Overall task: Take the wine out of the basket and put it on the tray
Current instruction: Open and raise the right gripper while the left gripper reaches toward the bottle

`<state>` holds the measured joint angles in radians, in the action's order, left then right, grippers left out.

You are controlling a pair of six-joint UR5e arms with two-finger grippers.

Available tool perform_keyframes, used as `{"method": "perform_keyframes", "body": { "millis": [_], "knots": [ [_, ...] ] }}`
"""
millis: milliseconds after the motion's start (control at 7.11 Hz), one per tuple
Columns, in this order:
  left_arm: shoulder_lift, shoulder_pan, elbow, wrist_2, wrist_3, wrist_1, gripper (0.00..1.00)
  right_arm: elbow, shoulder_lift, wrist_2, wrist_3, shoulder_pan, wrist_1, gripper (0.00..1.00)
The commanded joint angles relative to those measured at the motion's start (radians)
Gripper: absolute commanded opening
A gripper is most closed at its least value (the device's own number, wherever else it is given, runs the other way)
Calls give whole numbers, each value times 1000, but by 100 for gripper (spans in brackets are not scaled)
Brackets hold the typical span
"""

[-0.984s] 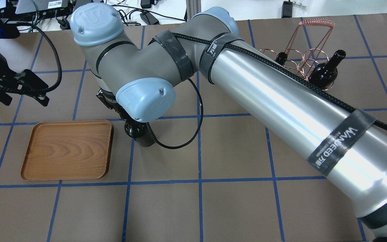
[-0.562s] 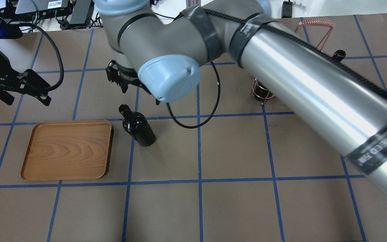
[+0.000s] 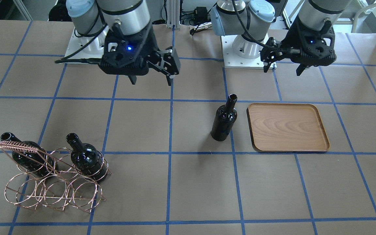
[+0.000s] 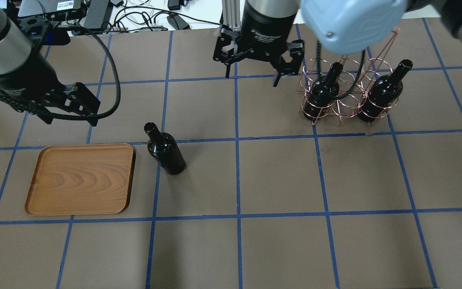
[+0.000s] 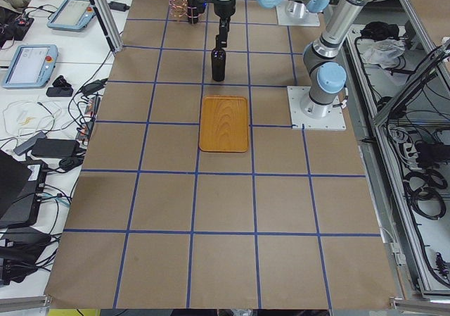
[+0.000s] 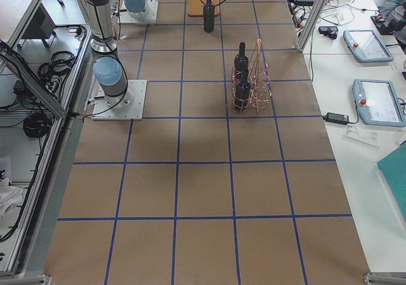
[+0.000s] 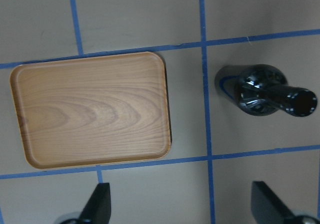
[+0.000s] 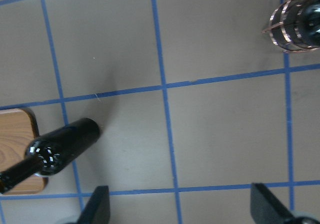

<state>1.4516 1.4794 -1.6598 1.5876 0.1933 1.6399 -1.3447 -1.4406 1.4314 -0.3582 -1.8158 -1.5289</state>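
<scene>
One wine bottle stands upright on the table just right of the wooden tray, held by neither gripper; it also shows in the front view beside the tray. The copper wire basket at the far right holds two more bottles. My right gripper is open and empty, high over the table between the standing bottle and the basket. My left gripper is open and empty, behind the tray; its wrist view shows the tray and the bottle below.
The table is brown paper with a blue tape grid. The basket's coiled handle stands above its rings. The arm bases sit at the robot side. Cables and devices lie beyond the far edge.
My right gripper has left the standing bottle, risen and swung right towards the basket. My left arm has moved right, closer to the bottle. The bottle has stayed beside the tray.
</scene>
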Motion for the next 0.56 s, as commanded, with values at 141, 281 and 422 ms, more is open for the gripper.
{"method": "perform_keyframes", "body": {
  "millis": [141, 281, 422],
  "knots": [
    [21, 178, -12, -1, -94, -40, 100, -48, -145, 125, 257, 90, 157, 100],
    [32, 197, -58, -3, -97, -114, 100, -89, -173, 127, 255, 90, 150, 100],
    [39, 197, -104, -5, -94, -174, 100, -99, -179, 127, 268, 93, 139, 100]
  ]
}}
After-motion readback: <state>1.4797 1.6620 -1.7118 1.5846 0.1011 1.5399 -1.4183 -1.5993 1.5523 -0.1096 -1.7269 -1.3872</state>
